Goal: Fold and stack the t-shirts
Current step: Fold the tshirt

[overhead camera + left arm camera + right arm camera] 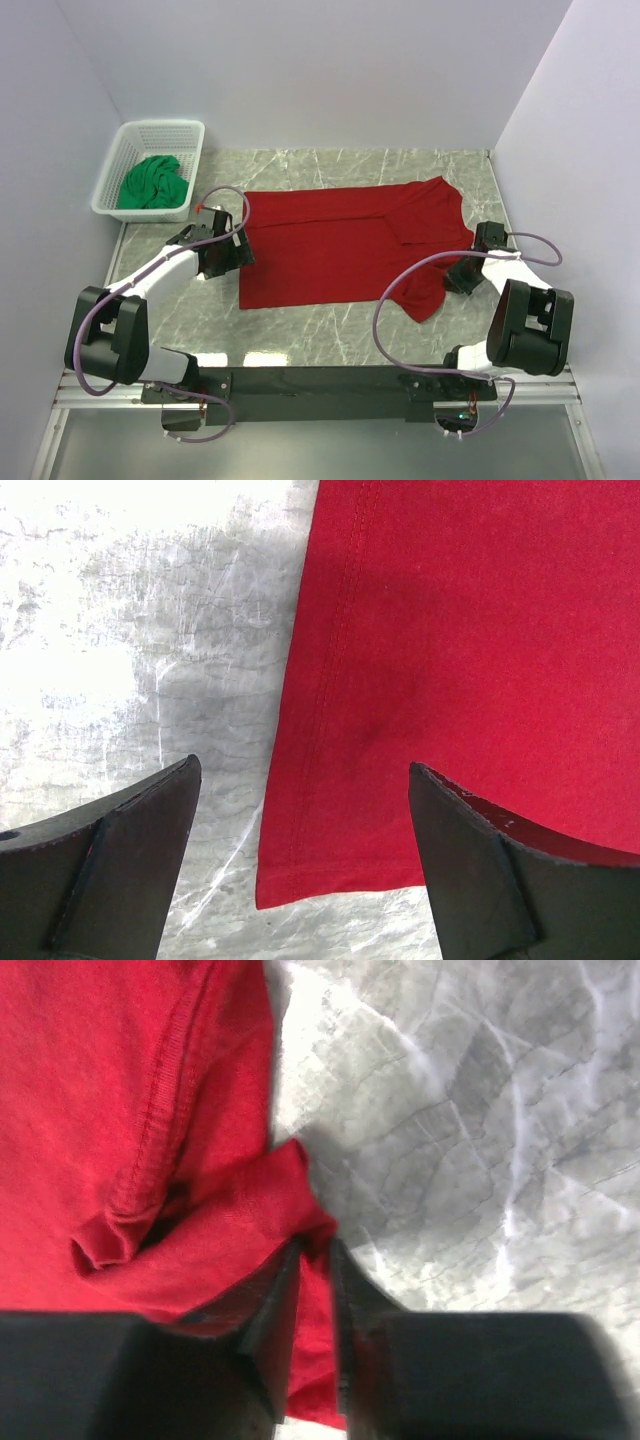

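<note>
The deep red t-shirt (340, 245) lies spread on the marble table, partly folded, its hem to the left and collar to the right. My left gripper (243, 240) is open at the hem edge; in the left wrist view the hem corner (300, 870) lies between the two spread fingers (140, 860). My right gripper (462, 272) is shut on a pinch of the red shirt (315, 1235) near the collar and sleeve on the right side. The green t-shirt (152, 183) lies crumpled in the basket.
A white lattice basket (128, 145) stands at the back left corner. White walls close in the left, back and right sides. Bare marble table (330, 335) runs between the shirt and the arm bases.
</note>
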`<state>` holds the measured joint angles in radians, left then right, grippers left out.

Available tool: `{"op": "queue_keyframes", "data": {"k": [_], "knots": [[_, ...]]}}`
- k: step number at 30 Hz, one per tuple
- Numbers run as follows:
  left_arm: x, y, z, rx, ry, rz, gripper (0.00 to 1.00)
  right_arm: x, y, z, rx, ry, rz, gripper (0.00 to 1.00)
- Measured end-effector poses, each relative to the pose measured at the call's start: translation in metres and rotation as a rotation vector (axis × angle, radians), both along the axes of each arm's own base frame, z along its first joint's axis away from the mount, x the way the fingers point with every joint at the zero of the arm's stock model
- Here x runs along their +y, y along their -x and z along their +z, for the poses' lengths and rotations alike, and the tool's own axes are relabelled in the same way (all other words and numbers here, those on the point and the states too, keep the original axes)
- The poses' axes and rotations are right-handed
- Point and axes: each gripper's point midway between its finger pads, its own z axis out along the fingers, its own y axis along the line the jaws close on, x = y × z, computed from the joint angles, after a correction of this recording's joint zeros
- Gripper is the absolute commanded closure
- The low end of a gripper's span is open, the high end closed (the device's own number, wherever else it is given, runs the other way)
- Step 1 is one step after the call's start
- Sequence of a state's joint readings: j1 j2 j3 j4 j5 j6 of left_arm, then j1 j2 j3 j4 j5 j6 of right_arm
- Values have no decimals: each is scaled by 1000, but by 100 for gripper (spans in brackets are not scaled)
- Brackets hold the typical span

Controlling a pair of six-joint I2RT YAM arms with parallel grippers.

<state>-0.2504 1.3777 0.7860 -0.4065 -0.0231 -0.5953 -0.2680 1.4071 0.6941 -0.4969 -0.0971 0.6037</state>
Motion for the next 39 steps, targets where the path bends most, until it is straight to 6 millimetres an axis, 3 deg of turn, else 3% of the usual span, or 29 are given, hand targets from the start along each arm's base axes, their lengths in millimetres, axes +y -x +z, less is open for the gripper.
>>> {"op": "queue_keyframes", "data": {"k": [1, 7, 16, 17, 21, 24, 27, 32, 39], "knots": [[0, 0, 0, 0, 0, 0, 10, -1, 0, -1, -1, -3, -5, 100], [0, 0, 0, 0, 0, 0, 12, -8, 18, 6, 38, 17, -61, 100], [1, 1, 0, 3, -5, -7, 14, -8, 58, 75, -13, 76, -163, 100], [1, 1, -1, 3, -5, -7, 14, -5, 63, 78, -15, 69, -173, 98], [1, 1, -1, 4, -5, -7, 12, 10, 95, 83, -4, 29, -213, 67], [1, 2, -1, 7, -6, -7, 12, 19, 116, 80, 2, 11, -235, 57], [1, 3, -1, 10, -7, -7, 10, 23, 126, 79, -3, 2, -249, 54], [2, 6, -3, 23, -11, -9, 10, 23, 119, 74, 4, -5, -224, 46], [2, 6, -3, 24, -15, -14, 11, 7, 80, 53, 40, 29, -92, 44]]}}
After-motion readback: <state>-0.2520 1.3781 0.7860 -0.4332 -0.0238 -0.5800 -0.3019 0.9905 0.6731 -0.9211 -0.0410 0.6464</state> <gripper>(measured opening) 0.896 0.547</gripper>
